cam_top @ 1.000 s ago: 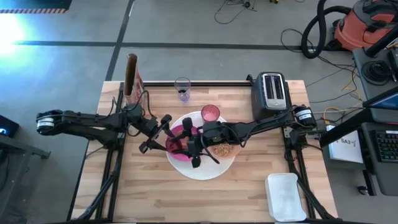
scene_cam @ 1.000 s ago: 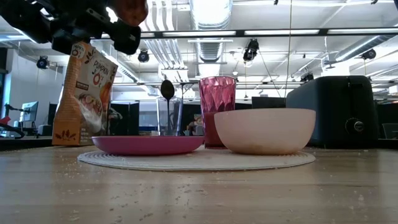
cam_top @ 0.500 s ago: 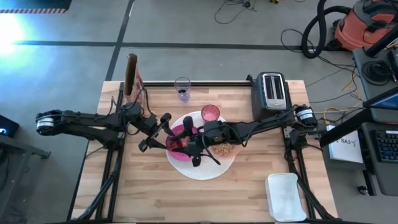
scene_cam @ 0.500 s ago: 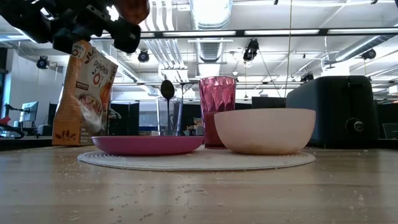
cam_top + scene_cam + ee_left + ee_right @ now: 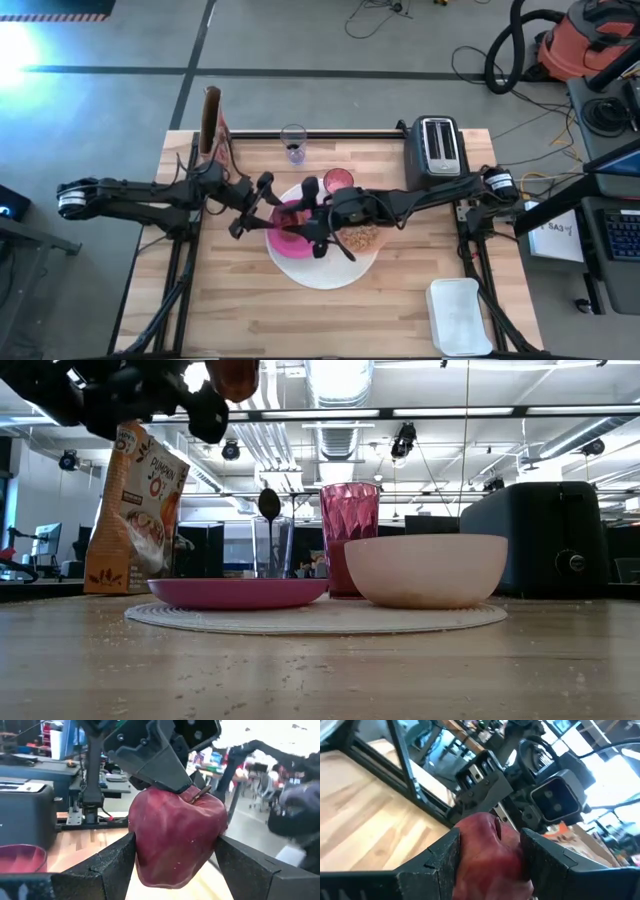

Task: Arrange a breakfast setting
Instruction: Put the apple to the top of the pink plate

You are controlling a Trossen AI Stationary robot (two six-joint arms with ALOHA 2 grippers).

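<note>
Overhead, table-level, two wrist close-ups (shared fruit (image 5: 176, 837))

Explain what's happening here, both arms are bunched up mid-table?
Only the right gripper grips one small dark-red apple in mid-air: a handover above the magenta plate. The left gripper is still open around its sides, the right gripper clamps its top. Below, the pink faceted tumbler and pale bowl sit on the white round placemat.
</note>
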